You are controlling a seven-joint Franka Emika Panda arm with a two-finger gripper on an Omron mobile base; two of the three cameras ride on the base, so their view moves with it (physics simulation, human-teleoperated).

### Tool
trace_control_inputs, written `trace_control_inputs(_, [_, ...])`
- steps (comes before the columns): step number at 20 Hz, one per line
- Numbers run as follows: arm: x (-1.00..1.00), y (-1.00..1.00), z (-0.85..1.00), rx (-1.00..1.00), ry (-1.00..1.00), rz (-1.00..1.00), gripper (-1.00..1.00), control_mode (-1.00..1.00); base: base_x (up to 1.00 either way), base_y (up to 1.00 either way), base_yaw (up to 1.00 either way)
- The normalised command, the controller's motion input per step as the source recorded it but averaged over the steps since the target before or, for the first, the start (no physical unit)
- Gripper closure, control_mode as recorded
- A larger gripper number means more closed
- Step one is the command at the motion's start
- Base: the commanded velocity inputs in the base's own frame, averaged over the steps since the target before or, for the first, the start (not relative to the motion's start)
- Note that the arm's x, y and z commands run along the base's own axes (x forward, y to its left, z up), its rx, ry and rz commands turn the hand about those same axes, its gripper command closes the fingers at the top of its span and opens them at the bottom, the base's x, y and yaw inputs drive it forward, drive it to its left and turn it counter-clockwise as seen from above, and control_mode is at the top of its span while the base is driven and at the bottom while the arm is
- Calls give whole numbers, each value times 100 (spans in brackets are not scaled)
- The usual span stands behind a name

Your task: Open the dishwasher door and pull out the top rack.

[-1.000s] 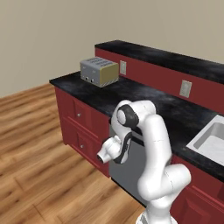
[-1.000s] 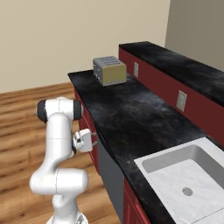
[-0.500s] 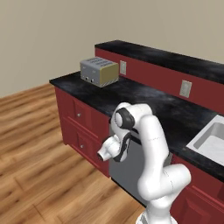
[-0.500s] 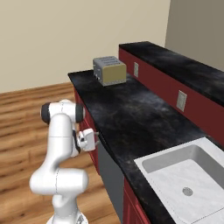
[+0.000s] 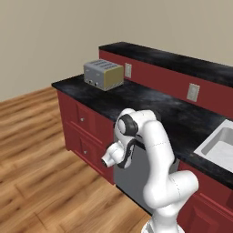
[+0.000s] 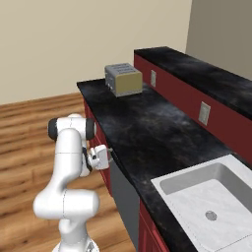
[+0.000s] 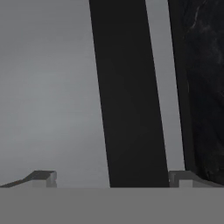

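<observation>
The dishwasher door (image 5: 133, 178) is a flat grey panel under the black counter, and it stands shut (image 6: 124, 196). The top rack is hidden behind it. My gripper (image 6: 110, 153) is at the door's upper edge, just under the counter lip, and the white hand covers it in the left base view. In the hand view the gripper (image 7: 112, 177) is open. Its fingertips (image 7: 43, 177) stand wide apart on either side of a broad dark band (image 7: 131, 92) that crosses the grey door face (image 7: 48, 87). Nothing is held.
Red cabinet drawers (image 5: 86, 129) stand left of the dishwasher. On the black counter (image 6: 147, 133) sits a silver toaster (image 5: 103, 74), and a white sink (image 6: 211, 199) lies at the right. Wooden floor (image 5: 41, 182) spreads in front of the cabinets.
The hand has edged a little closer to the top of the dishwasher door. The door has not moved.
</observation>
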Motion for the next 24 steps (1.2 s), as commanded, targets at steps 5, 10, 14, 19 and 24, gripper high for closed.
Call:
trace_control_inputs(5, [19,-24,-4,0,0,0,-100,-100,0,0,0])
trace_control_inputs(10, [12,-33,0,0,0,0,-100,-100,0,0,0])
trace_control_inputs(14, [7,-37,13,0,-1,0,-100,-100,0,0,0])
trace_control_inputs(19, [11,-34,16,0,-2,0,-100,-100,0,0,0])
trace_control_inputs(24, [18,-15,0,0,0,0,100,-100,0,0,0])
